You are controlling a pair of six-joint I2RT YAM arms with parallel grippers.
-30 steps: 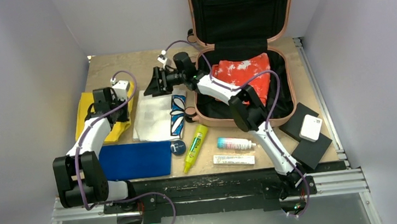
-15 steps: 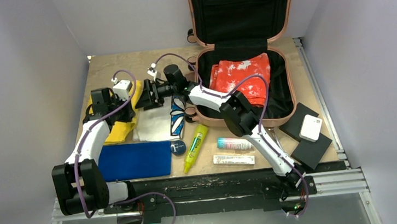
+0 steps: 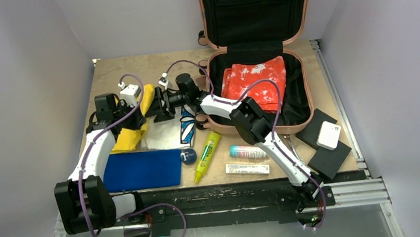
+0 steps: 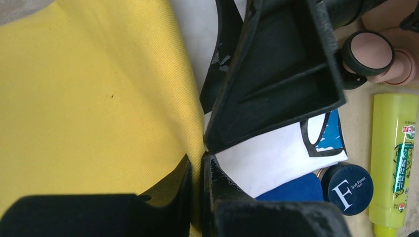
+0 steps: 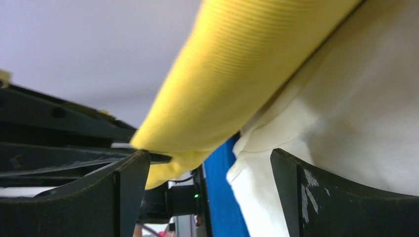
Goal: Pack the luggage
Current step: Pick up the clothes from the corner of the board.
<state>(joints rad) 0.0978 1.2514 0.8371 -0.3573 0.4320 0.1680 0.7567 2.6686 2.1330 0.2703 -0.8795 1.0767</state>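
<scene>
You see the luggage (image 3: 255, 9) lying open at the counter's (image 3: 127, 68) far right corner, lid upright. Near the left edge, the yellow cloth (image 4: 99, 98) is pinched tight in your left end effector (image 4: 197, 168). Your right end effector (image 5: 210, 173) gapes wide, straddling that cloth's edge beside the white cloth (image 5: 356, 108).

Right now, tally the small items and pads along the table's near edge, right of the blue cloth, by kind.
Bottle: 1
Round tin: 1
Tube: 1
Long flat box: 1
Black pads: 2
Small white box: 1
Total: 7
</scene>
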